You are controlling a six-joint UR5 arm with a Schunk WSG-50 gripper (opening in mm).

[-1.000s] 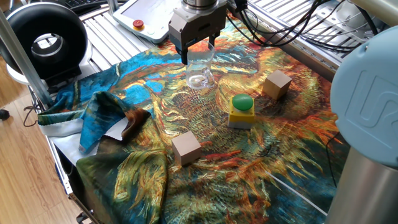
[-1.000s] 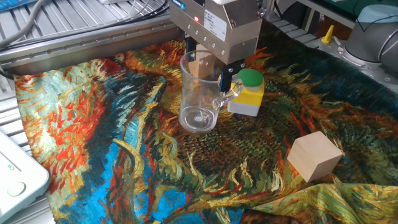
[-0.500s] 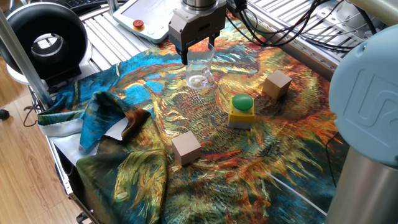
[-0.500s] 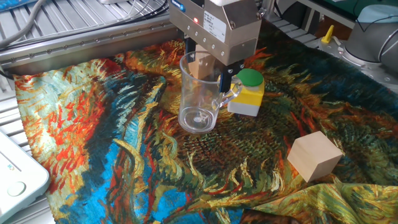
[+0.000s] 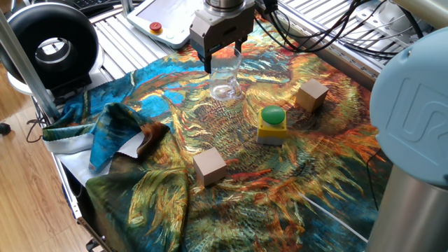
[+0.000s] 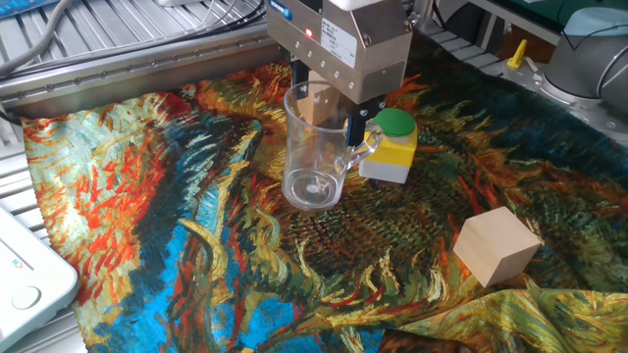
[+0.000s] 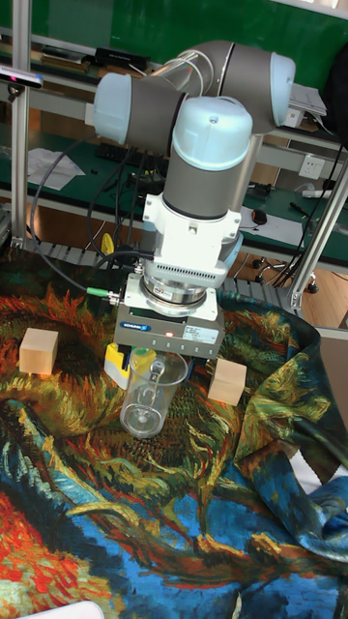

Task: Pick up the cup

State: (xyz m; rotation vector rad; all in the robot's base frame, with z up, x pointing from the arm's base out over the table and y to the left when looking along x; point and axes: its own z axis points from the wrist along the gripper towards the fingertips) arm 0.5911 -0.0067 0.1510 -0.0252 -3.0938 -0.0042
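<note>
The cup (image 6: 314,157) is a clear glass with a small handle on its side, standing over the painted cloth (image 6: 147,196) near the table's back. My gripper (image 6: 326,103) hangs straight down onto its rim, and the dark fingers (image 6: 353,126) are closed on the glass wall by the handle. In one fixed view the cup (image 5: 225,82) sits just under the gripper (image 5: 224,61). In the tall fixed view the cup (image 7: 145,401) hangs slightly tilted below the gripper (image 7: 150,372). Whether its base touches the cloth I cannot tell.
A yellow box with a green button (image 6: 392,147) stands right beside the cup. Wooden cubes (image 5: 311,94) (image 5: 209,166) lie on the cloth, one (image 6: 496,245) near the front. The cloth bunches up at the left (image 5: 126,133). A black round device (image 5: 49,45) stands off the table's corner.
</note>
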